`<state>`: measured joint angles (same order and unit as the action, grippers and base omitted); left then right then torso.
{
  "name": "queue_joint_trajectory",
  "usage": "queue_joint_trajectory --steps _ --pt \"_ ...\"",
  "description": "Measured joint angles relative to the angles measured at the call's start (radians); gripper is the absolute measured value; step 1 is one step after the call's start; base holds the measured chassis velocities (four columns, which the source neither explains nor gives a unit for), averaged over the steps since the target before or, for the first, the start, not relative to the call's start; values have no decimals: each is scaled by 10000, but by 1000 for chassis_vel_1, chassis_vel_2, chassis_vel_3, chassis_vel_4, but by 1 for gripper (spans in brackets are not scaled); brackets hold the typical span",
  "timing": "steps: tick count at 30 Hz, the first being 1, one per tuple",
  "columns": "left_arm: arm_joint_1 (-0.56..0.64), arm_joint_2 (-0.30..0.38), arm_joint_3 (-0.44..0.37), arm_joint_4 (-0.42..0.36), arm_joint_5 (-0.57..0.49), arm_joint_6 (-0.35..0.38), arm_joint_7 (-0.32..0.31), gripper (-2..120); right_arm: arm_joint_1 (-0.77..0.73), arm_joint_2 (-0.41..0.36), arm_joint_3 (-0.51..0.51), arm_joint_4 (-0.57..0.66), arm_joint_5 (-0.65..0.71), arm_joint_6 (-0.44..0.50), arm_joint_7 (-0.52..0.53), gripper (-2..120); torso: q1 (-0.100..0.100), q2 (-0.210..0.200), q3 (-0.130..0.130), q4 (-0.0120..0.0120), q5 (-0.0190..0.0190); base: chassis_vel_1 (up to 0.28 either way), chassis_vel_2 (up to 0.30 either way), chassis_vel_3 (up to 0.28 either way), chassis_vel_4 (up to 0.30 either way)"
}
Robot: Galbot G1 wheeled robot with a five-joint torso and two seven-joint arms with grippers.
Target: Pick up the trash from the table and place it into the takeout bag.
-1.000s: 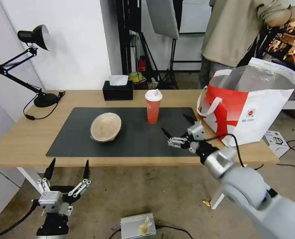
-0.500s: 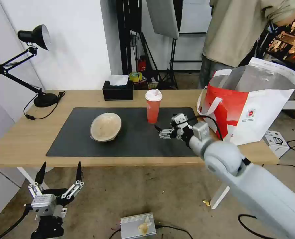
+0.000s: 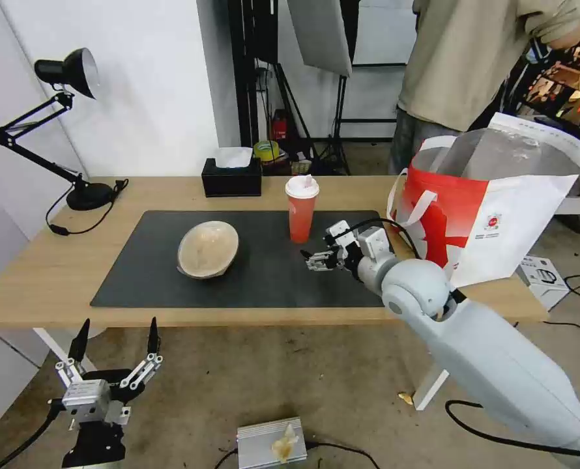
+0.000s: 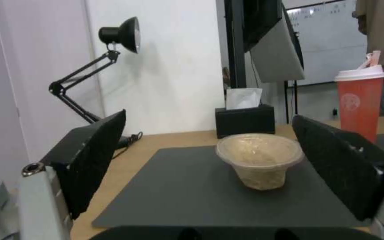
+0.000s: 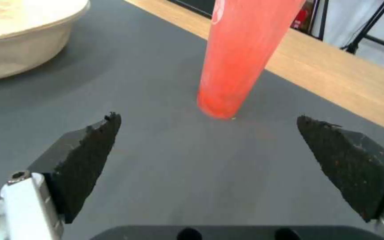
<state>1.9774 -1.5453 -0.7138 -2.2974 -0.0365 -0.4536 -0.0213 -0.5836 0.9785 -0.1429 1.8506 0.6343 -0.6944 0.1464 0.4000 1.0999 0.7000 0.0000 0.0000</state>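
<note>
Two pieces of trash remain on the surface (image 3: 173,195), red cup (image 3: 301,210) and beige bowl (image 3: 208,249); right gripper (image 3: 317,250) wide open, empty, near the cup, left gripper (image 3: 117,337) open, idle below the surface edge, takeout bag (image 3: 498,215) waiting beside the cup

A white wall (image 3: 146,85) closes the far left of the room. Against it, at the far left end of the tabletop (image 3: 36,260), stands a black swing-arm desk lamp (image 3: 65,71), its cord trailing beside the base. A black tissue box (image 3: 232,177) sits at the far edge. Behind, dark stands and tripods (image 3: 290,117) carry a grey reflector panel (image 3: 319,32). The floor (image 3: 290,378) is bare grey concrete, stained, with a small metal box (image 3: 272,444) on it near the middle and a white carton (image 3: 543,279) at right.
</note>
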Motion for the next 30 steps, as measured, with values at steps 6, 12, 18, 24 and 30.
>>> queue_joint_trajectory --steps 6,12,18,24,30 --pt "-37 71 -4 70 -41 0 1 100 119 534 -121 -597 -46 180 132 100 0 0 0 0 -1 0 0 0 0" --pt "-82 155 -116 185 -277 0 122 100 211 920 -158 -1117 -93 408 235 100 0 0 0 0 -1 0 0 0 0" --pt "-166 183 -78 252 -295 0 142 100 292 1272 -163 -1551 34 524 366 100 0 0 0 0 -1 0 0 0 0" --pt "-198 175 -30 326 -289 3 148 100 378 1465 -164 -1922 44 611 390 100 0 0 0 0 -1 0 0 0 0" --pt "-221 168 -14 404 -286 4 151 100 418 1556 -131 -2182 38 686 394 100 0 1 0 -1 0 0 0 0 0"
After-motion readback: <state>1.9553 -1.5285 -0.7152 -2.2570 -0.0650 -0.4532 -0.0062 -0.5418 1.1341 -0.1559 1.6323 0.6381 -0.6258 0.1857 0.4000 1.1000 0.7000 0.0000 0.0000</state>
